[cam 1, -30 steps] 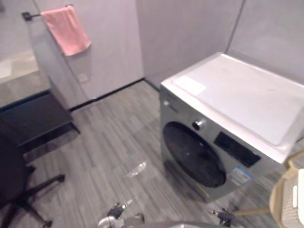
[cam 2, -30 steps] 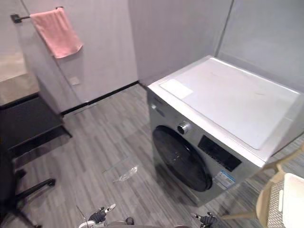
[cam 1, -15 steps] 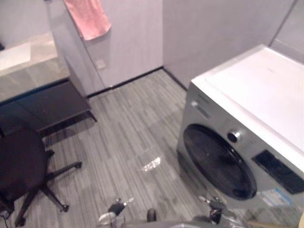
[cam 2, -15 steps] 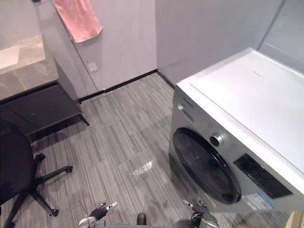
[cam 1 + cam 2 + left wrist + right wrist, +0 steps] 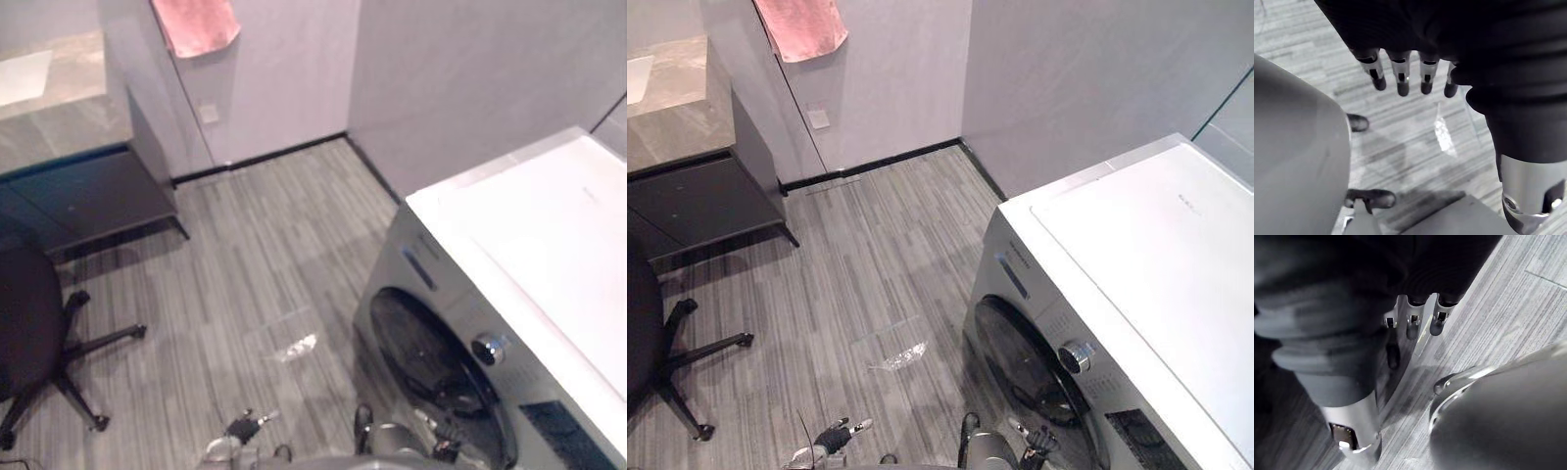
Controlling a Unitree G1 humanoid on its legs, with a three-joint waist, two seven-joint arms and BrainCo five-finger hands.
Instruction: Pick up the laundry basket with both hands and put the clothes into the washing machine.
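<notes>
The washing machine [image 5: 1146, 255] has a smooth white top and silvery front. Its door [image 5: 1019, 377] is dark shiny glass, its knob [image 5: 1077, 356] shiny metal. The floor [image 5: 872, 245] looks like dull grey wood. The pink towel [image 5: 803, 24] is cloth

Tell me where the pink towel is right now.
The pink towel hangs at the top left of the left eye view, against the far wall by the dark cabinet, across the floor from the washing machine on the right.
</notes>
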